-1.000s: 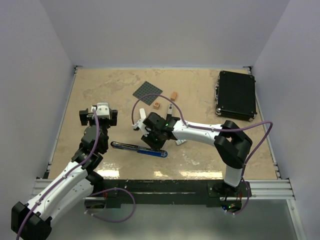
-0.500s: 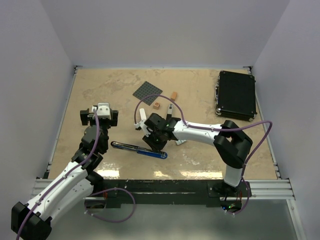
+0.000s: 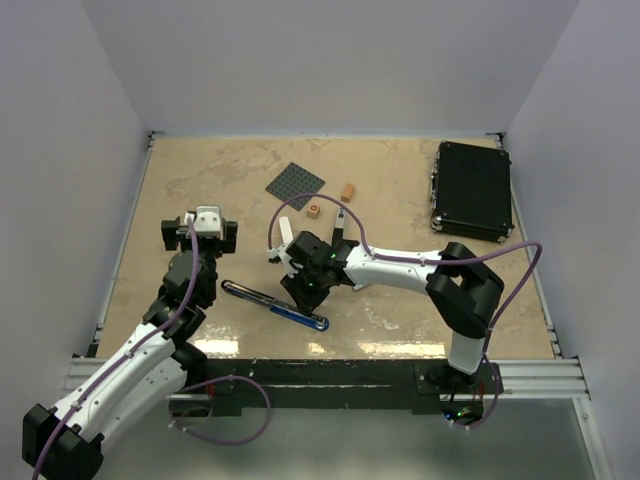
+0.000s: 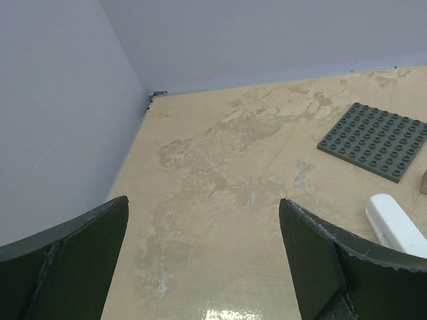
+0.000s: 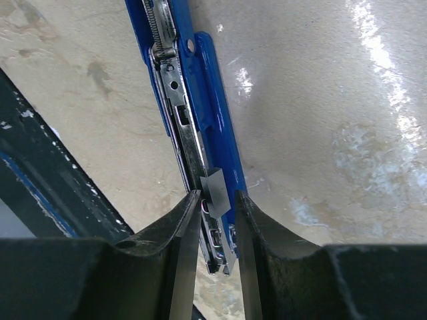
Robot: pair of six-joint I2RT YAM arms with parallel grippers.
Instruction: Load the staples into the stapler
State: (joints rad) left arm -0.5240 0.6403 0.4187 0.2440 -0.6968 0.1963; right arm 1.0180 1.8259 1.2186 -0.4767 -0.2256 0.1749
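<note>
Right tool [image 5: 215,208] nearly closed, parted around grey staples [image 5: 214,189] at open blue stapler [image 5: 205,93] channel, near-centre tabletop [image 3: 400,180]. Left tool [image 4: 203,250] gaping wide, empty. Strip likely light, brittle, slippery; gripping long flat sides seeming best.

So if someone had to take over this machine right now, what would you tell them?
Fingers: left fingers wide open, empty, over bare table, away from the work. The right fingers stand apart around the grey staple strip.
Things: stapler lies opened flat near the table's front edge, with the strip right at its rail.
Done: stapler opened, strip brought to the rail.
Left: seat the strip, close the stapler.
</note>
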